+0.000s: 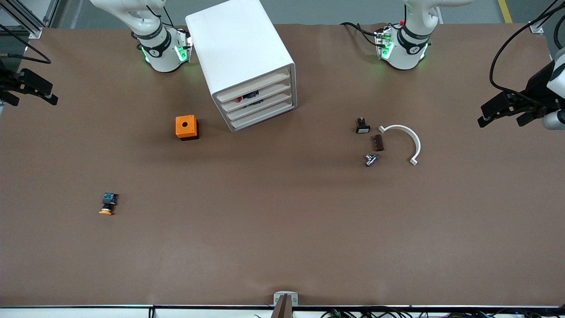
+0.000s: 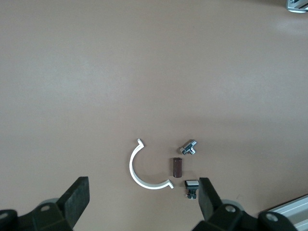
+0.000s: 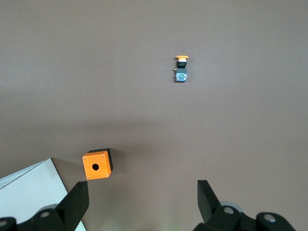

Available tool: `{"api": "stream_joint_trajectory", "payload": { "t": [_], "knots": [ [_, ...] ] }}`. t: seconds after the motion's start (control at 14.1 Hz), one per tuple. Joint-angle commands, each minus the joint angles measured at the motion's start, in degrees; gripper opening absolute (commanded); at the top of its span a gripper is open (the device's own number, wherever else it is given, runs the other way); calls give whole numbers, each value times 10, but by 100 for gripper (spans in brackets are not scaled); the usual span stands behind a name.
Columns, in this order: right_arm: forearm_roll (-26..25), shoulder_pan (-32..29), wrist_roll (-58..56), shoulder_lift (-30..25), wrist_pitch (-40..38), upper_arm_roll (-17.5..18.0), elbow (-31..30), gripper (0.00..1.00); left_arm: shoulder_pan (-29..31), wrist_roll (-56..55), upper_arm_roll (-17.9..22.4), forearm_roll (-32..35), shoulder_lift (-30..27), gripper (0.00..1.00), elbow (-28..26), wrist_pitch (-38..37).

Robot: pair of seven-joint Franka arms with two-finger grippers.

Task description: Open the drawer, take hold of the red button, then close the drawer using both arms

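Observation:
The white cabinet stands between the arm bases, and all four of its tray drawers are pushed in. Through the front of an upper drawer I see a bit of the button's red cap and its dark body. My left gripper hangs open and empty over the left arm's end of the table. In the left wrist view it is open high above small parts. My right gripper hangs open and empty over the right arm's end. In the right wrist view it is open.
An orange box with a hole sits beside the cabinet. An orange-yellow capped button lies nearer the front camera. A white-faced black button, brown block, metal fitting and white arc lie together.

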Motion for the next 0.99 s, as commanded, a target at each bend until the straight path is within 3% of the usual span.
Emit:
{"api": "stream_joint_trajectory", "payload": {
  "t": [0.0,0.5,0.92],
  "knots": [
    [-2,5,9,-13,6,-1,-8,100,1,6,-2,14,3,100,7,-3],
    [5,5,28,-12,8,-1,-8,100,7,2,4,14,20,100,9,-3],
    [5,6,39,-13,4,-1,-9,100,6,-6,4,9,115,100,22,2]
  ]
}}
